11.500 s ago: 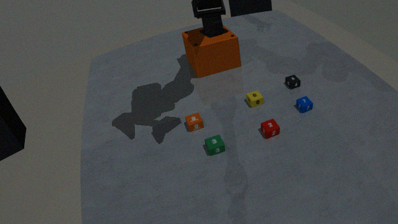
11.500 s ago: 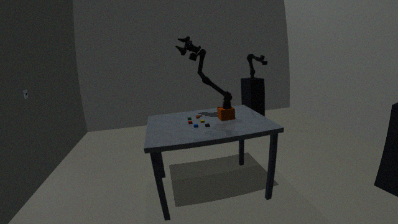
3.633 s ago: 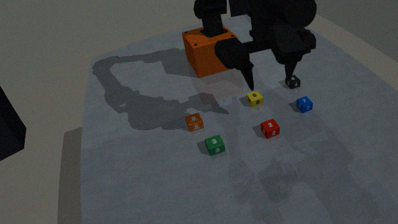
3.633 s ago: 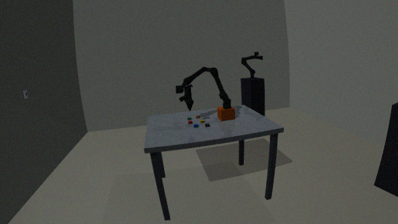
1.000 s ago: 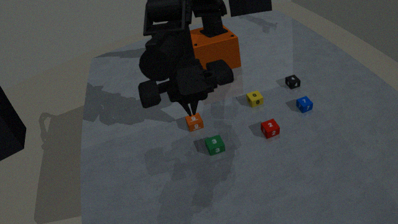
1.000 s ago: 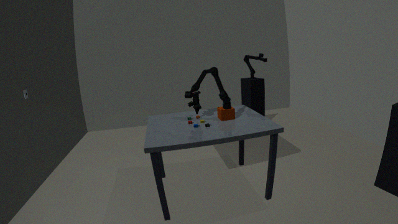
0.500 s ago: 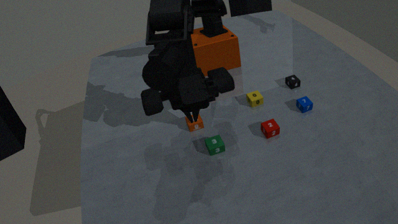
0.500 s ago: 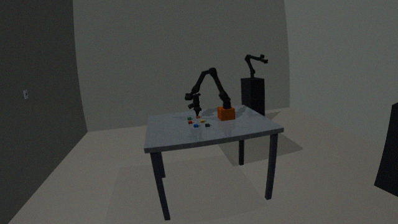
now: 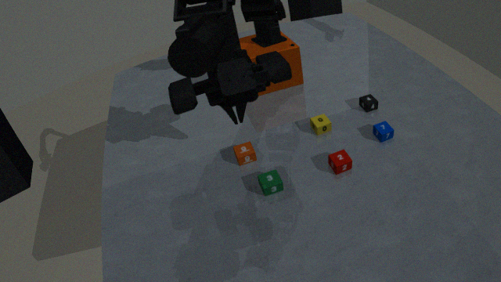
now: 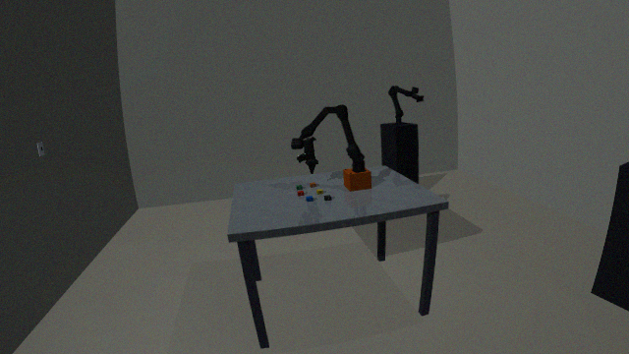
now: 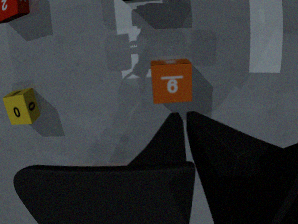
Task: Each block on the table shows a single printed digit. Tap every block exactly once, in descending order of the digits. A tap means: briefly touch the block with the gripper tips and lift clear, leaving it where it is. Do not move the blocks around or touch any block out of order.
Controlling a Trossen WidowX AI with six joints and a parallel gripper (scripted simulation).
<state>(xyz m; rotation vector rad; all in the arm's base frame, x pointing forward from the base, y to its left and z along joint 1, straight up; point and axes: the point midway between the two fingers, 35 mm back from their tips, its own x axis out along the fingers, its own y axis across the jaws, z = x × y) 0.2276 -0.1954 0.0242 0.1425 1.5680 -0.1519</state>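
Observation:
My gripper is shut with nothing between its fingers. It hangs in the air above and just behind the orange block marked 9, apart from it. The green block marked 3 lies in front of the orange one. The red block marked 2, the yellow block marked 0, the blue block marked 7 and the black block lie to the right.
The arm's orange base stands at the back of the grey table. A second dark arm on a black pedestal stands behind the table. A dark box sits off the table's left side.

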